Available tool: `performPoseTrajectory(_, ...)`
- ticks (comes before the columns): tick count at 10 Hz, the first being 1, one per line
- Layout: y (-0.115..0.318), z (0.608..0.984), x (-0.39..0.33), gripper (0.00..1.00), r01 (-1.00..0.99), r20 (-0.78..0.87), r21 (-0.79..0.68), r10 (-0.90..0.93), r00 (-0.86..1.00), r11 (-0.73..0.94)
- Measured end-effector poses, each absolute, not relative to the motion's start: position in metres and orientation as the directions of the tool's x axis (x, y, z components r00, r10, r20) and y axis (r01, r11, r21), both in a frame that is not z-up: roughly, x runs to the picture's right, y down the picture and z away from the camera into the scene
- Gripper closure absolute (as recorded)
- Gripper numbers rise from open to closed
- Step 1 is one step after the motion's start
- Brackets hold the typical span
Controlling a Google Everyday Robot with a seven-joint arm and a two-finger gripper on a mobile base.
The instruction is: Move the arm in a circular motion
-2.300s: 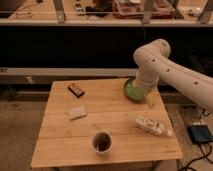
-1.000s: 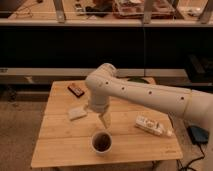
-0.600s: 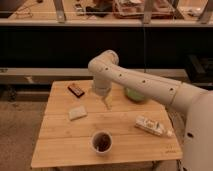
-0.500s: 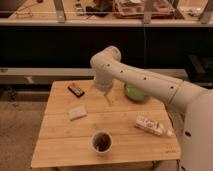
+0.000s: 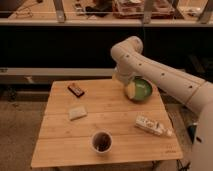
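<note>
Camera view has the arm (image 5: 165,77) reaching in from the right, its hand (image 5: 130,90), clenched or released I cannot tell, hanging over the table near the green bowl (image 5: 145,89) on the far right of the bench (image 5: 60,137), so a low circling sweep could knock that bowl.

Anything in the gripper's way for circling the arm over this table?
Possibly the green bowl: the gripper hangs near its left rim, clearance unclear. The cup stands farther off, toward the front edge.
</note>
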State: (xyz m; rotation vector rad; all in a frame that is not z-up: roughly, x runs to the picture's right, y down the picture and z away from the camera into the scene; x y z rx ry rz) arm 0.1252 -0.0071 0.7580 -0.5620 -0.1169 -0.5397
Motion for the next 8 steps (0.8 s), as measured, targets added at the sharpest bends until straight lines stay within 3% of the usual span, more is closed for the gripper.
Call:
performPoseTrajectory(4,0.023,0.711,0.203,0.20,0.361,0.115,-0.544,-0.359,0.926,0.757)
performPoseTrajectory(8,0.091,0.655,0.183,0.20,0.327,0.151,-0.560,-0.294,0.944,0.761)
